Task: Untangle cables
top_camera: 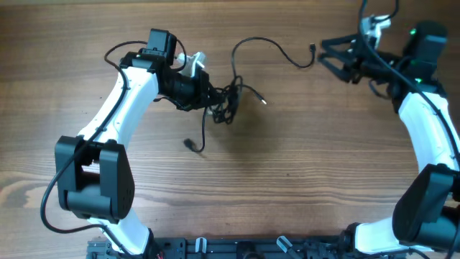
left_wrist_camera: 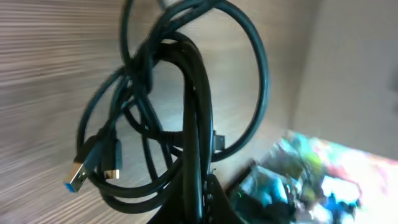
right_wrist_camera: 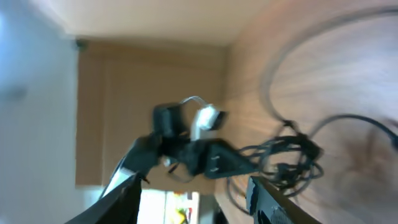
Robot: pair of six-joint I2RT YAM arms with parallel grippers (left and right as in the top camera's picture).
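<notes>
Left gripper [top_camera: 207, 93] was clamped on the black cables [top_camera: 226, 102], a light, limp knot bunched just past its tips. One strand ran toward the right gripper [top_camera: 329, 52], whose jaws stood apart and empty. Probably best taken near a stiff USB plug [left_wrist_camera: 76, 177], since smooth cords slip

Tangled bunch of black cables [top_camera: 226, 101]

Brown wood-grain table [top_camera: 302, 180] filling my overhead view, soft even light across it, tan wall [right_wrist_camera: 149, 87] beyond its edge on my right wrist view, blurred bright patch [right_wrist_camera: 171, 208] below.
</notes>
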